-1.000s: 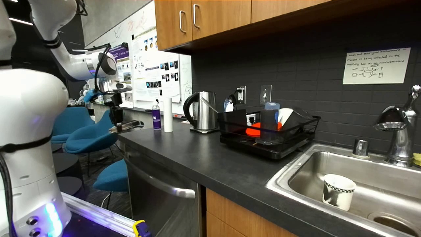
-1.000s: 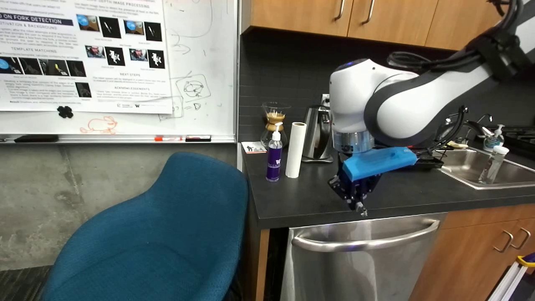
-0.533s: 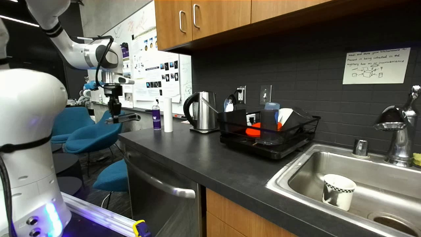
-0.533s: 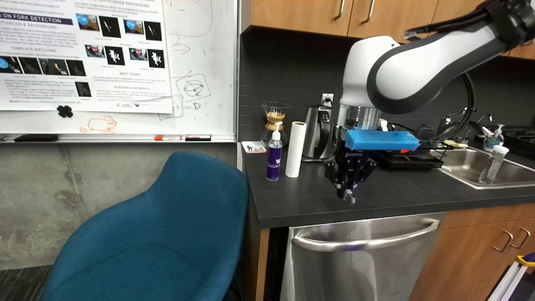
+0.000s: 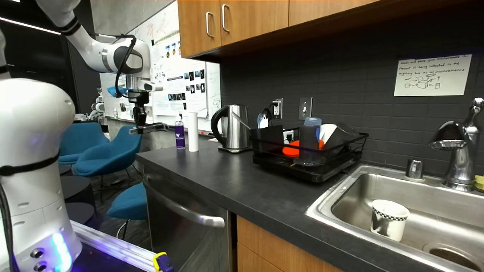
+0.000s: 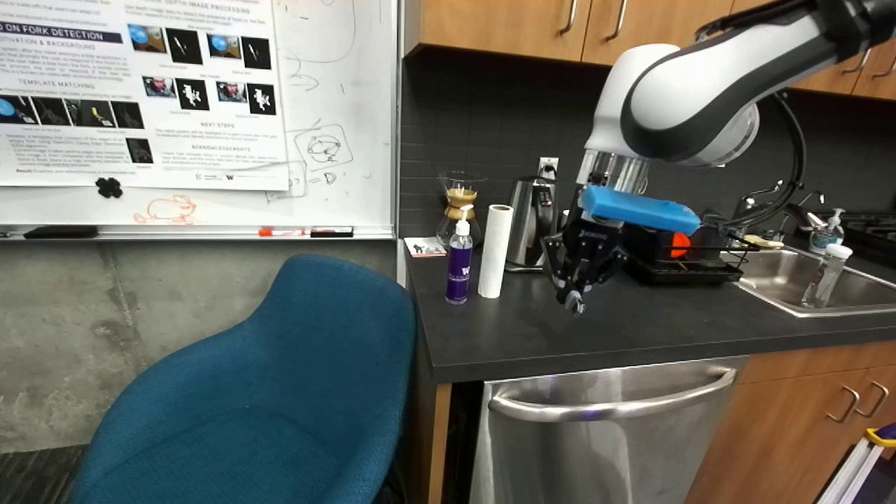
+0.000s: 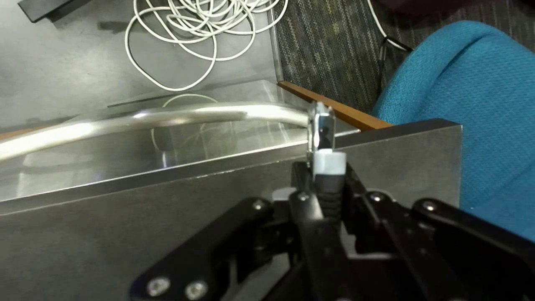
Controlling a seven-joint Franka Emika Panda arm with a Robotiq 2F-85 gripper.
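My gripper (image 7: pixel 327 179) is shut on a slim tool with a shiny metal end (image 7: pixel 322 125) and a pale grey end piece. The tool (image 5: pixel 155 127) lies roughly level across the fingertips in an exterior view, with its loop-like end pointing right; I cannot tell exactly what it is. My gripper (image 6: pixel 570 287) points down above the dark counter (image 6: pixel 504 343), near its end and front edge. The nearest things are a purple-labelled pump bottle (image 6: pixel 459 260) and a white paper roll (image 6: pixel 495 250), both upright on the counter and apart from the gripper.
A steel kettle (image 5: pixel 238 130), a loaded black dish rack (image 5: pixel 321 175) and a sink (image 5: pixel 355 192) with a cup (image 5: pixel 389 221) line the counter. A dishwasher handle (image 7: pixel 188 115) juts below the front edge. Blue chair (image 7: pixel 472 108) stands beside the counter's end. Wooden cabinets (image 5: pixel 253 19) hang above.
My gripper has risen and moved in over the counter, away from its front edge, with the tool still held. The hand's tilt has changed. The counter items have not moved.
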